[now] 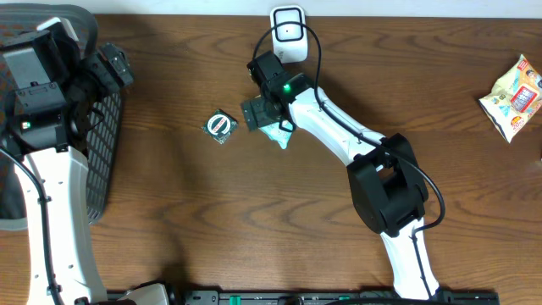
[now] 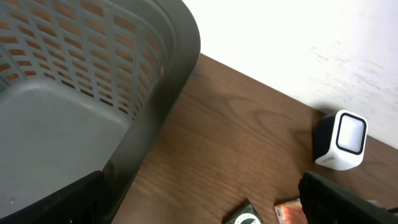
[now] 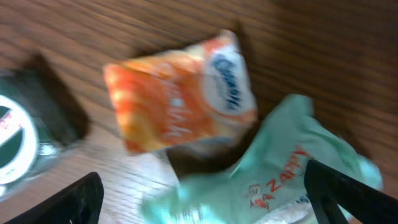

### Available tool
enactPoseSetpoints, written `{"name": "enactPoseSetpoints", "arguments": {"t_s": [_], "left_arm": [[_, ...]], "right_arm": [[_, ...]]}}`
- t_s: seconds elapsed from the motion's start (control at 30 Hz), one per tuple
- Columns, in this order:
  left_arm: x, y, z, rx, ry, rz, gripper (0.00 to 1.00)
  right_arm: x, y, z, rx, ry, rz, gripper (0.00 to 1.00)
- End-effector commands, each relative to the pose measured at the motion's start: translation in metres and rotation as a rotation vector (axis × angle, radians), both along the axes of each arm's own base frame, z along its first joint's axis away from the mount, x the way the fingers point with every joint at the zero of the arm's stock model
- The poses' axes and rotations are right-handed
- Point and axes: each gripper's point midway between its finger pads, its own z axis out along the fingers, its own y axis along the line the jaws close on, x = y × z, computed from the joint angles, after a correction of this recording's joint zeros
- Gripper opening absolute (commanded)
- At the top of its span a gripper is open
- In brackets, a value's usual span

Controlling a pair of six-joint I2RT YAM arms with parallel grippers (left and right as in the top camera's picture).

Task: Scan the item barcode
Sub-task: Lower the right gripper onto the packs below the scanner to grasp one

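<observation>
A white barcode scanner (image 1: pixel 288 32) (image 2: pixel 342 140) stands at the table's far edge. Just in front of it my right gripper (image 1: pixel 264 114) (image 3: pixel 205 202) hangs open over a cluster of packets: an orange packet (image 3: pixel 180 93) (image 2: pixel 287 211), a mint-green packet (image 3: pixel 280 180) (image 1: pixel 279 135) lying between the fingers but not gripped, and a dark packet with a round logo (image 1: pixel 222 125) (image 3: pixel 15 134) (image 2: pixel 244 217). My left gripper (image 1: pixel 114 68) (image 2: pixel 199 202) is open and empty by the grey basket (image 2: pixel 155 81), far to the left of the packets.
The grey mesh basket (image 1: pixel 106 152) fills the left side of the table. A yellow snack bag (image 1: pixel 514 95) lies at the far right edge. The right arm's base (image 1: pixel 389 191) stands on the near right of the wooden table (image 1: pixel 195 220).
</observation>
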Motion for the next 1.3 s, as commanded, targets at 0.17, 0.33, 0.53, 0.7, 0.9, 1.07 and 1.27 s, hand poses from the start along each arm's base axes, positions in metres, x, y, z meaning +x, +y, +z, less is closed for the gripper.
{"name": "enactPoseSetpoints", "arguments": {"t_s": [0.17, 0.33, 0.53, 0.7, 0.9, 1.07, 1.27], "left_arm": [[-0.003, 0.017, -0.009, 0.029, 0.040, 0.068, 0.98], [-0.003, 0.017, -0.009, 0.029, 0.040, 0.068, 0.98], [-0.003, 0.017, -0.009, 0.029, 0.040, 0.068, 0.98], [-0.003, 0.017, -0.009, 0.029, 0.040, 0.068, 0.98], [-0.003, 0.017, -0.009, 0.029, 0.040, 0.068, 0.98], [-0.003, 0.017, -0.009, 0.029, 0.040, 0.067, 0.98], [-0.003, 0.017, -0.009, 0.029, 0.040, 0.068, 0.98]], "right_arm": [[0.005, -0.052, 0.020, -0.097, -0.003, -0.148, 0.82], [-0.006, -0.070, 0.021, -0.137, 0.053, -0.164, 0.78], [-0.030, -0.085, 0.015, -0.216, 0.146, -0.120, 0.71], [-0.046, -0.088, 0.012, -0.230, 0.215, -0.105, 0.52], [-0.053, -0.086, 0.003, -0.231, 0.236, -0.095, 0.30], [-0.056, -0.093, -0.020, -0.229, 0.243, -0.121, 0.23], [-0.038, -0.105, -0.035, -0.237, 0.162, -0.162, 0.22]]}}
